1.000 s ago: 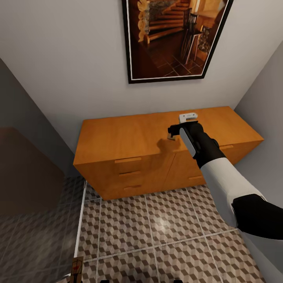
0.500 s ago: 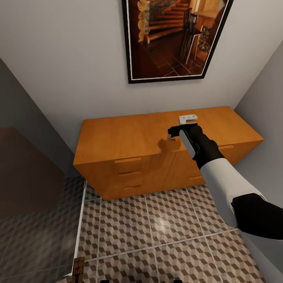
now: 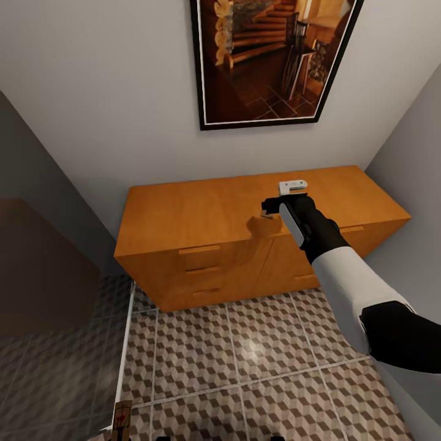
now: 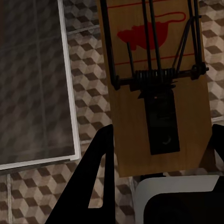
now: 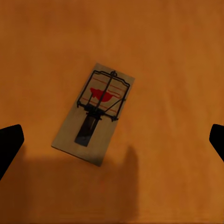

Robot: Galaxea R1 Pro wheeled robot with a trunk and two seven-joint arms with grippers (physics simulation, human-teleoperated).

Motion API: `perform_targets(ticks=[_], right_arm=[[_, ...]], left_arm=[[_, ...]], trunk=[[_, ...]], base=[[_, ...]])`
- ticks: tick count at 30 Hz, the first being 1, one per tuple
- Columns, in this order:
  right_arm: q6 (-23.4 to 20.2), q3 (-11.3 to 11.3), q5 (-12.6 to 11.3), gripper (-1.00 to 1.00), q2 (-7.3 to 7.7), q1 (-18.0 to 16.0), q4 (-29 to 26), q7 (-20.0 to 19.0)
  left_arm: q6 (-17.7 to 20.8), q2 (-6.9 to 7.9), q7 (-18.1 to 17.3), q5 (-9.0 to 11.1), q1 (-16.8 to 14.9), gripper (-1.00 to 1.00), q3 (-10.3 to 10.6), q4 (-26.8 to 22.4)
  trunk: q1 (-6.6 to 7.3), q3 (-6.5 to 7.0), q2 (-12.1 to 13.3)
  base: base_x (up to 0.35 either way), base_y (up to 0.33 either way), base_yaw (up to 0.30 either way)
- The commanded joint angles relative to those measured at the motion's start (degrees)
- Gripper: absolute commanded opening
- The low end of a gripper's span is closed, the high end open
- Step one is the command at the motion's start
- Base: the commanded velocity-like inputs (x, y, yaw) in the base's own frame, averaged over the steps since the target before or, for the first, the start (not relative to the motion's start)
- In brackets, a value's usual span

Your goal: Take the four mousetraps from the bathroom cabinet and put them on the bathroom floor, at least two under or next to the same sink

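Note:
The orange-brown cabinet [image 3: 202,214] stands against the back wall. One mousetrap [image 5: 93,114] lies flat on its top, a wooden board with a red print and a dark wire bar. My right gripper [image 5: 112,142] hovers above it, open, fingertips wide on either side; the head view shows this gripper [image 3: 267,205] over the cabinet top. My left gripper [image 4: 158,154] is shut on a second mousetrap [image 4: 156,84], held above the cube-patterned bathroom floor [image 4: 88,107]. That trap's end [image 3: 121,419] pokes in at the head view's lower edge. The sink is out of view.
A framed picture [image 3: 275,61] hangs above the cabinet. Grey walls close in on the right [image 3: 416,171] and left. A white strip [image 3: 125,343] edges a dark, glassy panel on the left, in which the patterned tiles [image 3: 257,355] show dimly.
The right wrist has sunk very slightly over the cabinet top. Everything else is as before.

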State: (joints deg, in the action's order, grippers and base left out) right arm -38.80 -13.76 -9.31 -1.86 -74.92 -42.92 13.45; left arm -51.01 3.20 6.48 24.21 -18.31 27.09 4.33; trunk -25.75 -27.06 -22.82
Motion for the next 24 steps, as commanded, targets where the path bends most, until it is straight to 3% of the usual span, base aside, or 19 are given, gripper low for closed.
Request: perform_targets(ticks=[1, 24], right_arm=[[-0.16, -0.21, -0.61, 1.0, 0.03, -0.05, 0.05, 0.52], [-0.06, -0.22, -0.68, 1.0, -0.75, -0.05, 1.36, 0.52]], left_arm=[[-0.21, -0.03, 0.73, -0.3, -0.06, -1.0, 0.49, 0.15], [-0.21, -0.03, 0.73, -0.3, -0.06, -1.0, 0.5, 0.15]], trunk=[[-0.03, -0.08, -0.09], [-0.03, -0.08, -0.09]], base=[[0.0, 0.0, 0.0], [0.0, 0.0, 0.0]])
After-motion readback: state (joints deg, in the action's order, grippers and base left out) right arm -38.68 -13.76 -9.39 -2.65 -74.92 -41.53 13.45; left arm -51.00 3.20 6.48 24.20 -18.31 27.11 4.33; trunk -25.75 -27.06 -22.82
